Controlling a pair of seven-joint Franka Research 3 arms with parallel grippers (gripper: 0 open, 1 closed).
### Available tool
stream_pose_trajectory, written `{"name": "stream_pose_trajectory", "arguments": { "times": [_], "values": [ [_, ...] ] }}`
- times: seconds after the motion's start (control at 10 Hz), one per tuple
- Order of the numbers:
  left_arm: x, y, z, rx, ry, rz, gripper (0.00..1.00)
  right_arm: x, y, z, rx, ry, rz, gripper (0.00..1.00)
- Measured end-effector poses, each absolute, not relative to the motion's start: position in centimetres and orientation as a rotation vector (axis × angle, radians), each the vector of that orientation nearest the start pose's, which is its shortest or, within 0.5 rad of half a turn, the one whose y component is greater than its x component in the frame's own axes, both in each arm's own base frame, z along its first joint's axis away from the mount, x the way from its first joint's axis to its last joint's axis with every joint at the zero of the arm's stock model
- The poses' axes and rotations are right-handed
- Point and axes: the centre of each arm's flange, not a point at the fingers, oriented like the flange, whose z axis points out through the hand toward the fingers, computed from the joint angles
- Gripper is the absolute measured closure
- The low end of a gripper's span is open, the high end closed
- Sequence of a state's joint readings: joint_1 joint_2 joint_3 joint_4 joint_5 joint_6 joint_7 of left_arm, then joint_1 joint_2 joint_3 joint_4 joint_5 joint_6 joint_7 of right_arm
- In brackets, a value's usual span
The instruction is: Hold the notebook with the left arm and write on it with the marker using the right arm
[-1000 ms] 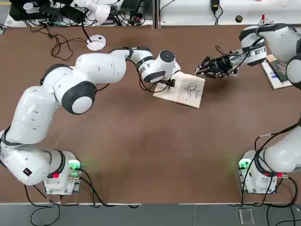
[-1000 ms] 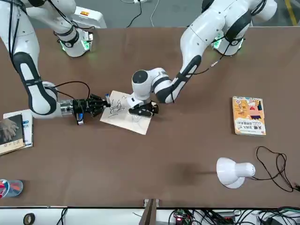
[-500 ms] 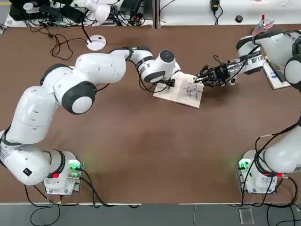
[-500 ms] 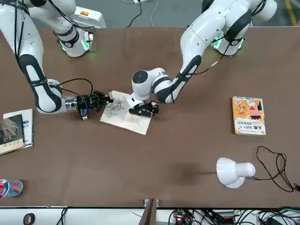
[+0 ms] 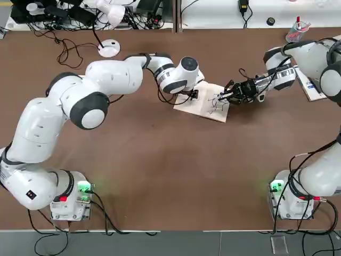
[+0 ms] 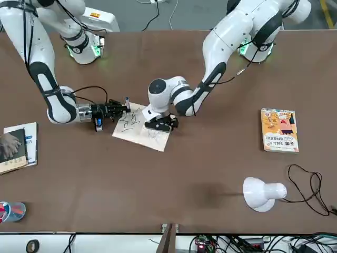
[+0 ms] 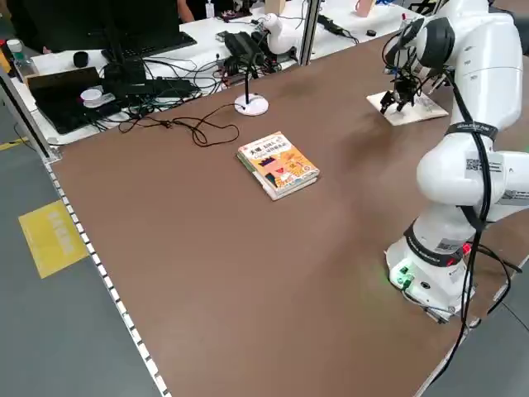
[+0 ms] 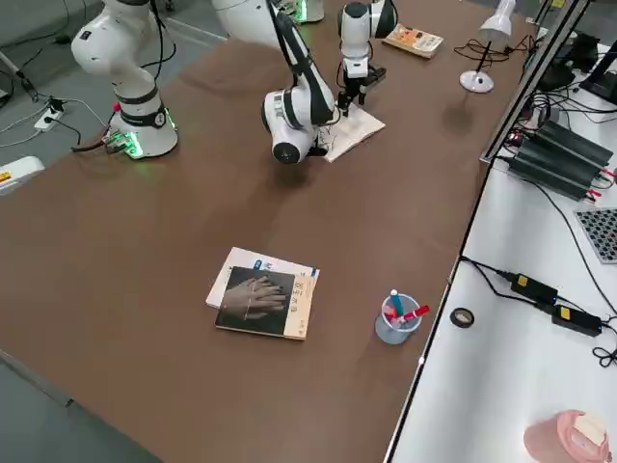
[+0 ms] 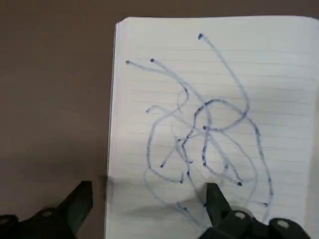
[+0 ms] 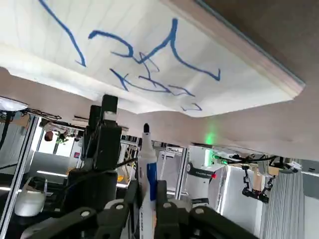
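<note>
The notebook (image 5: 209, 102) lies open near the table's middle, its white page covered in scribbled lines (image 9: 204, 129). My left gripper (image 5: 193, 95) presses down on its left edge. It is open: one finger (image 9: 217, 201) is on the page and the other (image 9: 75, 204) is over the table. My right gripper (image 5: 233, 94) reaches in from the right, shut on the marker (image 10: 147, 167), a slim white pen with a blue band. The marker (image 6: 127, 102) points at the page's right edge. Whether its tip touches the paper I cannot tell.
An orange-yellow cartoon-cover book (image 6: 279, 129) and a white lamp (image 6: 261, 193) with a black cable lie on the left arm's side. A dark-cover book (image 8: 262, 303) and a clear cup of pens (image 8: 395, 318) sit beyond the right arm.
The right gripper has carried the marker leftward from beside the notebook to its right edge. The left gripper has stayed pressed on the notebook.
</note>
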State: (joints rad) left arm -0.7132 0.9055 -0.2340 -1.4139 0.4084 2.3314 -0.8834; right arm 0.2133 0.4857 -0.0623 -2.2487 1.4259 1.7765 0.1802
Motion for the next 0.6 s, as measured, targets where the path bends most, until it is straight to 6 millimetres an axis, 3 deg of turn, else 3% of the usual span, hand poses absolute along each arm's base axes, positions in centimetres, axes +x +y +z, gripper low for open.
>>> {"name": "stream_pose_trajectory", "arguments": {
  "times": [0.3,0.6],
  "values": [
    [45.8,-56.8,16.9,-3.075,0.386,-0.189,0.00,46.0,15.2,13.9,-1.703,1.058,1.020,0.83],
    [45.8,-56.8,16.9,-3.074,0.388,-0.189,0.00,44.5,15.1,12.4,-1.700,1.074,1.050,0.83]
  ]
}}
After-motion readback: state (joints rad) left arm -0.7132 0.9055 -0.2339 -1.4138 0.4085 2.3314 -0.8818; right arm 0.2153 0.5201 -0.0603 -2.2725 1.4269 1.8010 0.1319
